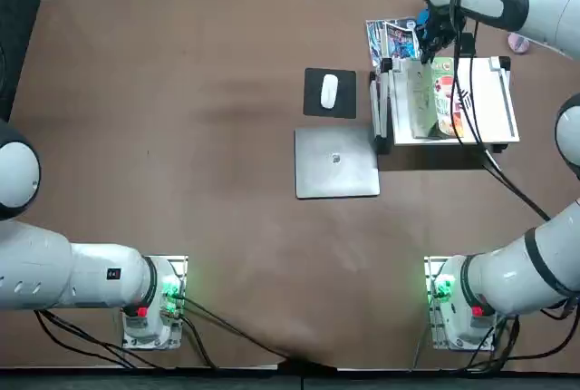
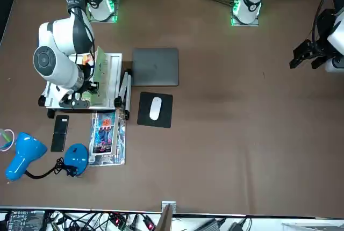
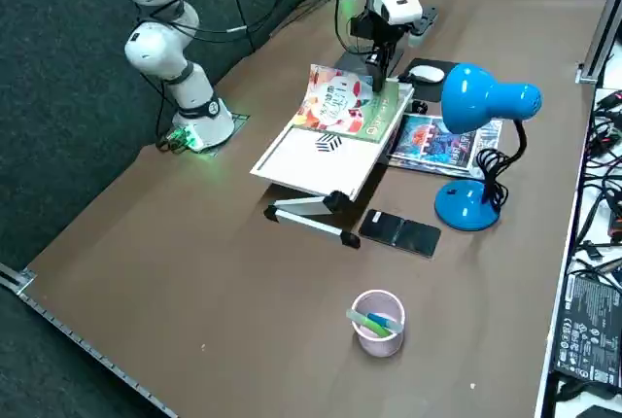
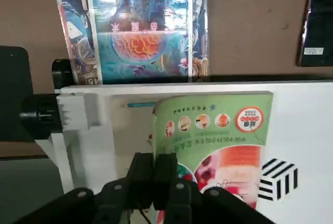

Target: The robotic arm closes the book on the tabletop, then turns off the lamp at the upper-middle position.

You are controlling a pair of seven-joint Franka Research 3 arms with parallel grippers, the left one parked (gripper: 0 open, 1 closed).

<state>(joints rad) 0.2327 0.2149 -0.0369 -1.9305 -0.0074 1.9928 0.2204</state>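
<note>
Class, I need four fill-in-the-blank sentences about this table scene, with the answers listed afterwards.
The right claw, fingers shut, is above the ___-covered book.
The book lies on a ___ stand.
The lamp has a base coloured ___.
The mouse sits on a ___ pad.
Missing: green, white, blue, black.

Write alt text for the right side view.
The right gripper hangs over the far edge of a green-covered book lying on a tilted white stand. A blue lamp, magazine and phone sit alongside.

Grey laptop (image 1: 336,162) beside mouse (image 1: 329,91) (on black mousepad (image 1: 330,93)), magazine (image 2: 106,138), phone (image 2: 59,132).
</note>
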